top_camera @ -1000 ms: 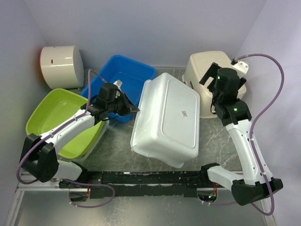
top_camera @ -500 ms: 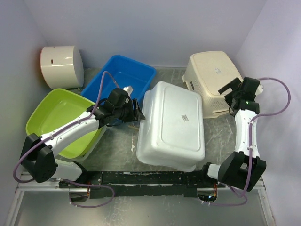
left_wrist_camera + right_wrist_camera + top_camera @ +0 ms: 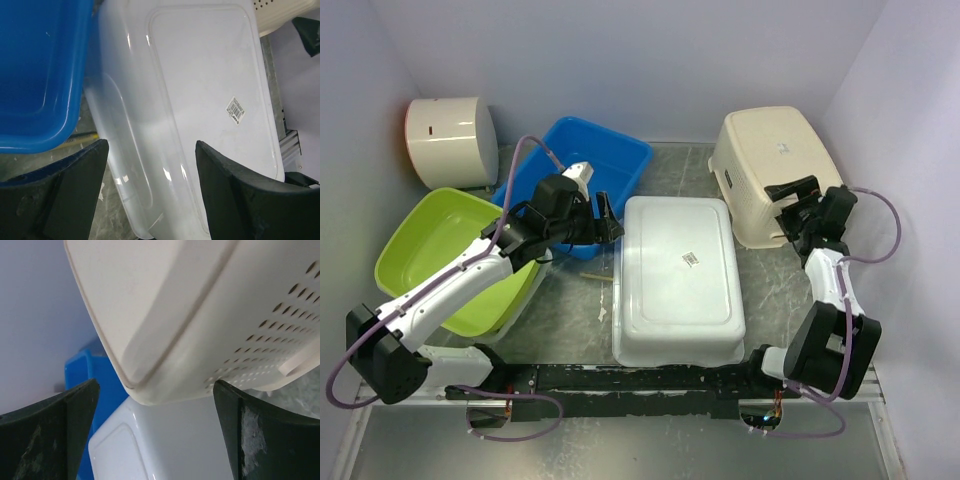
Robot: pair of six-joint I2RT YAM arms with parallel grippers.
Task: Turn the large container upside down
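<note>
Top external view: grey mottled bench [image 3: 775, 290], pale lilac walls [image 3: 650, 60] enclosing it. Large container [image 3: 678, 280] is lying base-up at centre, blue tub [image 3: 582, 160] and cream basket [image 3: 770, 165] flanking it. Left claw [image 3: 608, 228] is hovering spread at its rim; right claw [image 3: 790, 207] is gaping by the basket, both empty.

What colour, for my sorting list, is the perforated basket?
Cream. The perforated basket shows best in the right wrist view.

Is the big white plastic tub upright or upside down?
Upside down: the glossy white rectangular plastic tub lies flat on the table, its base with the small label sticker facing up.
</note>
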